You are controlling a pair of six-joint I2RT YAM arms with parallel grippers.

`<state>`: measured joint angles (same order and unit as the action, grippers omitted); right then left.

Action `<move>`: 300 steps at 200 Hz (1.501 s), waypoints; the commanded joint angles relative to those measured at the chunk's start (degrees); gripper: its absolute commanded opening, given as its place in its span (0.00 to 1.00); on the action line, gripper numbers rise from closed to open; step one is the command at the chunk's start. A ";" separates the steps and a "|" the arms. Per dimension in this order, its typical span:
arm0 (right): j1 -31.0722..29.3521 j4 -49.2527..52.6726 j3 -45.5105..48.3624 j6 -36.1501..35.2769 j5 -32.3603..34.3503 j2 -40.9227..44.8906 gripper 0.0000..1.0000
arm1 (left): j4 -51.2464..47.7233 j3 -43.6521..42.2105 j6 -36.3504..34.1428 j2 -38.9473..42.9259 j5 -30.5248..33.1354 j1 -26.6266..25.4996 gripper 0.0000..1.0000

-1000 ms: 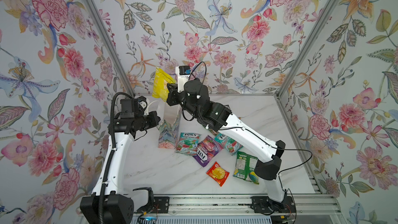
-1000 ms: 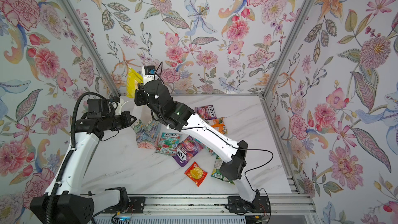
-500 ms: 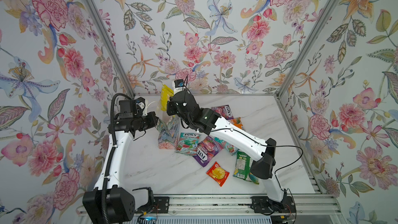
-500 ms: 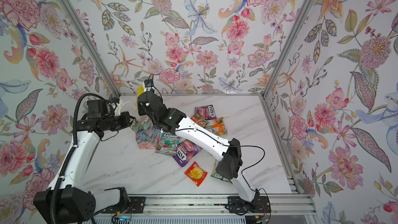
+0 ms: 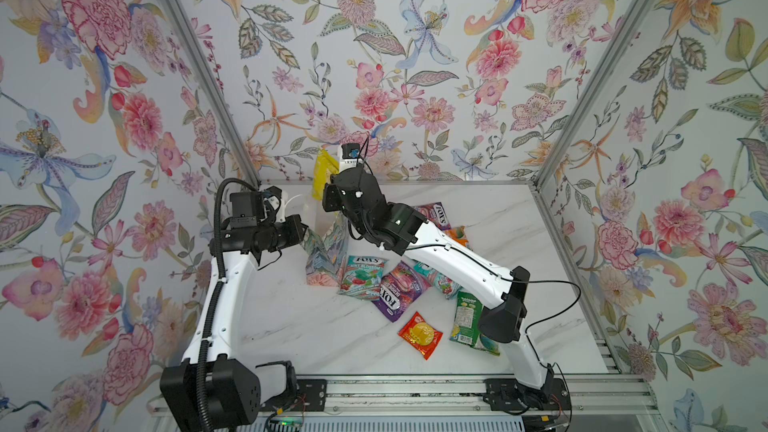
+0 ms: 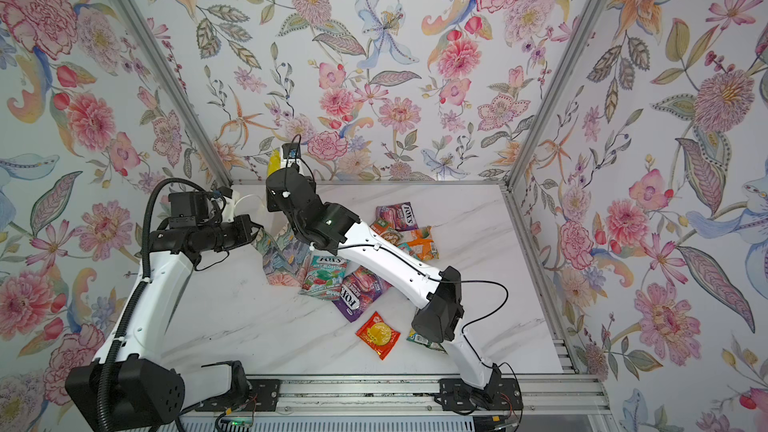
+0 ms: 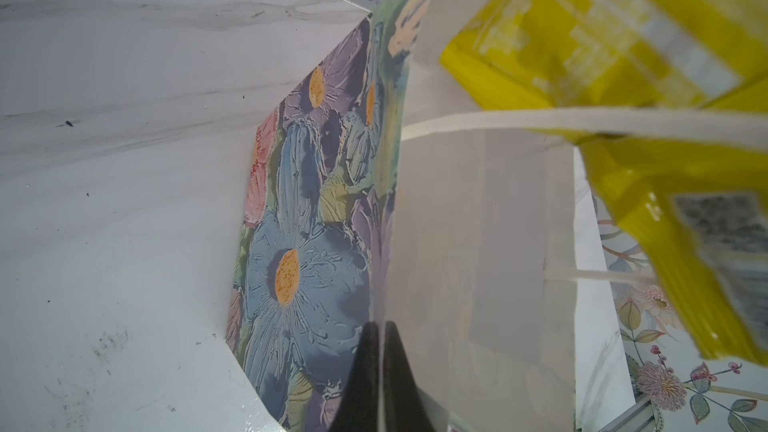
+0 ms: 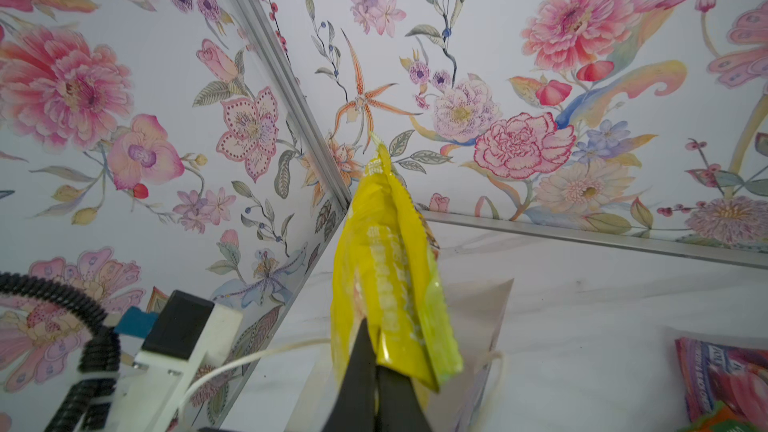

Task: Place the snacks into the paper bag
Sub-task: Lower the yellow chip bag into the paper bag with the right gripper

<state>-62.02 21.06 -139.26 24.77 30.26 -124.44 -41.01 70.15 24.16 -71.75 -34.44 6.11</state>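
Two grippers, both clamped. L gripper [image 7: 380, 328]: jaws pinched tight on the top edge of the paper bag [image 7: 307, 243], one finger on the printed outside, the other on the white inside. R gripper [image 8: 375, 342]: jaws closed on one end of the yellow pouch [image 8: 386, 268], and the rest of the pouch runs out past the fingertips, seen edge-on from the wrist cam.

In both top views that pouch [image 5: 323, 168] is up high at the back-left corner, just above the bag [image 5: 328, 251]. The bag stands on the marble table [image 5: 311, 326] btw the two wrists.

Left wrist view: the pouch is right over the bag's open mouth, w/ a white cord handle [image 7: 540, 120] crossing in front of it. Can't tell if any of it is past the rim.

The other snacks lie loose on the table, right of the bag:
- teal FOX'S packet [image 5: 361, 274], right against the bag's base
- purple FOX'S packet [image 5: 397, 295], overlapping the teal one
- red pouch [image 5: 420, 334], alone nearer the front
- green pouch [image 5: 467, 317], partly under the R arm
- 2nd purple FOX'S packet [image 5: 434, 214] and orange pouch [image 5: 457, 234], further back
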 commanded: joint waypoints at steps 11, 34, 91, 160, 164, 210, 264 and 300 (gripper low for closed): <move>0.41 -0.76 -3.47 1.92 1.20 -3.26 0.00 | 0.76 -0.80 -1.40 -0.07 -1.92 0.66 0.00; 0.41 -0.76 -3.39 2.73 2.05 -3.96 0.00 | 0.85 -0.87 -1.49 -0.15 -2.03 0.58 0.00; 0.06 -1.75 0.92 4.60 4.78 -2.63 0.00 | 0.59 -0.74 -2.08 -0.41 -2.02 0.70 0.00; -0.14 -12.04 15.37 3.48 6.52 6.50 0.00 | 0.91 -0.99 -2.37 -0.85 -2.39 0.96 0.00; -0.20 -13.21 16.76 3.29 6.56 7.24 0.00 | 0.94 -1.04 -2.37 -0.85 -2.39 0.98 0.00; -0.20 -15.96 21.39 2.74 7.27 10.42 0.00 | 0.74 -0.87 -2.72 -1.38 -2.39 1.16 0.00; 0.00 -15.87 23.33 3.27 7.09 10.56 0.00 | 0.85 -0.38 -2.28 -1.12 -2.48 1.15 0.00; 0.25 -14.64 21.55 4.14 6.40 8.81 0.00 | 1.09 -0.39 -2.11 -0.81 -2.70 1.18 0.00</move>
<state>-62.06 6.33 -116.29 28.36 36.49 -114.74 -39.77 69.73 22.92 -72.66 -35.83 6.76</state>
